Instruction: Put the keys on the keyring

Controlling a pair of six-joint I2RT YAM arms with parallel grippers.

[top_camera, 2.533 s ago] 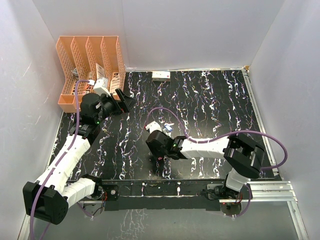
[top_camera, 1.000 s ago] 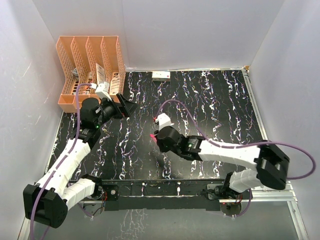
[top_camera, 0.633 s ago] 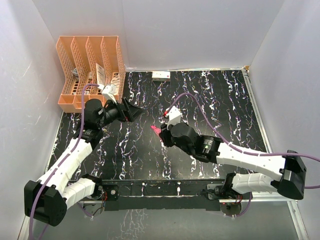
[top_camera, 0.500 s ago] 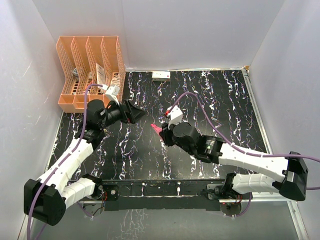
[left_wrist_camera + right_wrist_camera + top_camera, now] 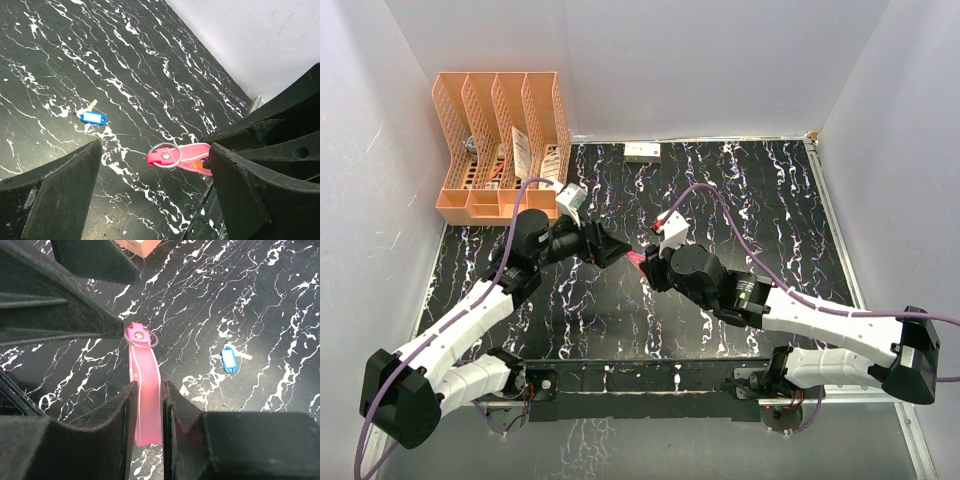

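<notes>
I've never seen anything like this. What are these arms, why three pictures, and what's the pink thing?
Two robot arms are bolted to a black marbled table, each ending in a two-finger gripper. One picture looks down from above; the other two come from cameras on each wrist. The right gripper pinches a pink strap bearing a metal ring. The left gripper is open, close to the ring. A blue-headed key lies on the table; an orange file rack stands at the back left.
</notes>
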